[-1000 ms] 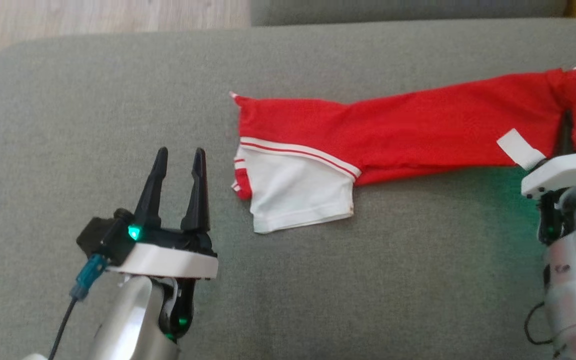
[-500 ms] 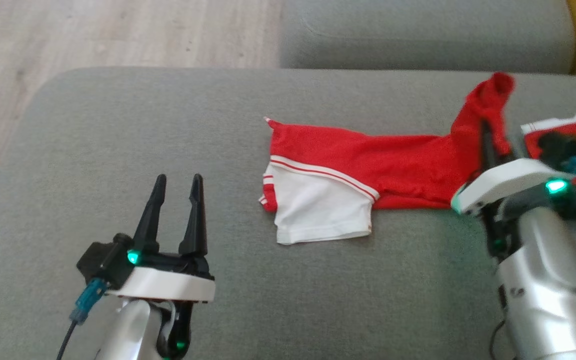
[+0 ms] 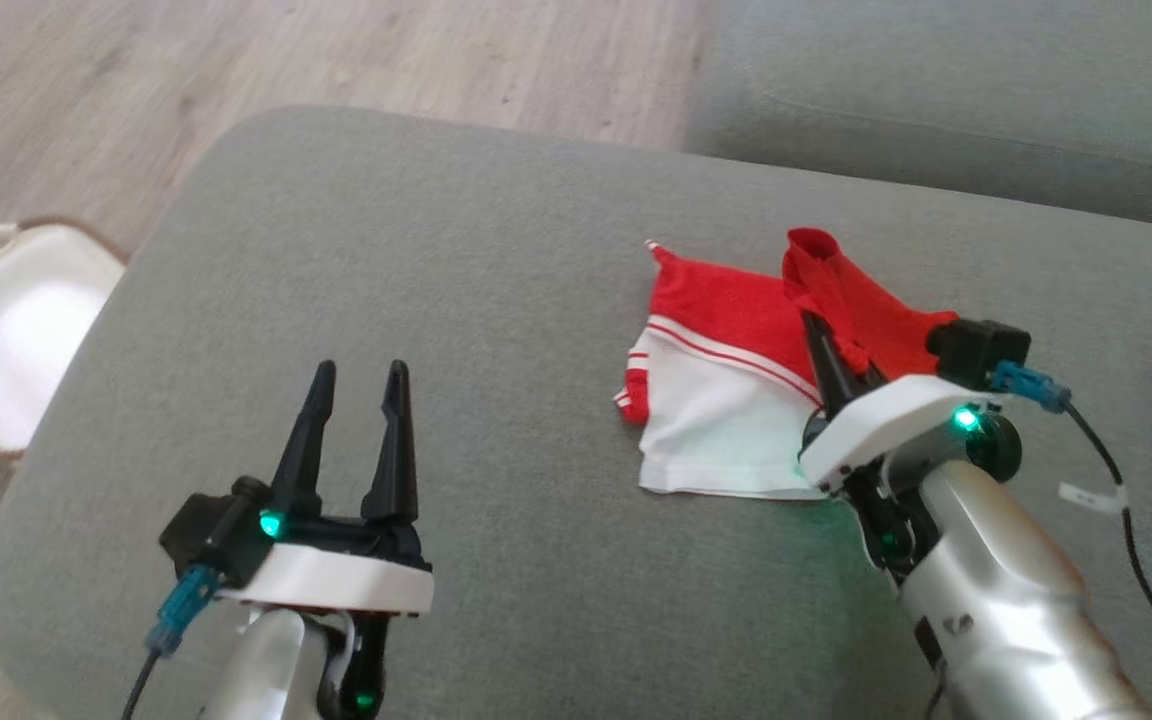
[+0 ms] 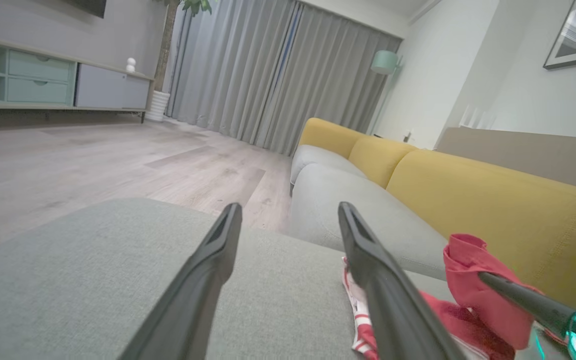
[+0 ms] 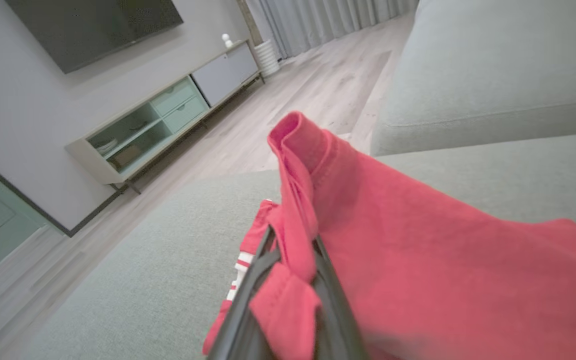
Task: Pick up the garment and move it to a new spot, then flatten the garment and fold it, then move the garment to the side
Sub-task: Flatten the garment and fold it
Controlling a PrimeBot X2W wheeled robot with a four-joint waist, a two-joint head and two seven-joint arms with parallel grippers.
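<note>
Head view: the left claw [image 3: 361, 372] is spread wide and empty above a grey sofa cushion [image 3: 496, 250]. The right claw [image 3: 816, 335] pinches a raised red fold of the garment [image 3: 726, 420], which lies mid-cushion. Left wrist view: the garment lies bunched to the right. Right wrist view: red fabric is clamped between closed fingers.

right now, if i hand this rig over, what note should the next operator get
Left end effector: open, empty, over the grey cushion, apart from the garment.
Right end effector: shut on a red fold of the garment, raised above its white-panelled end.
Done: garment on the cushion, fold begun.
To do: lay the fold down, finish folding, move it aside.
</note>
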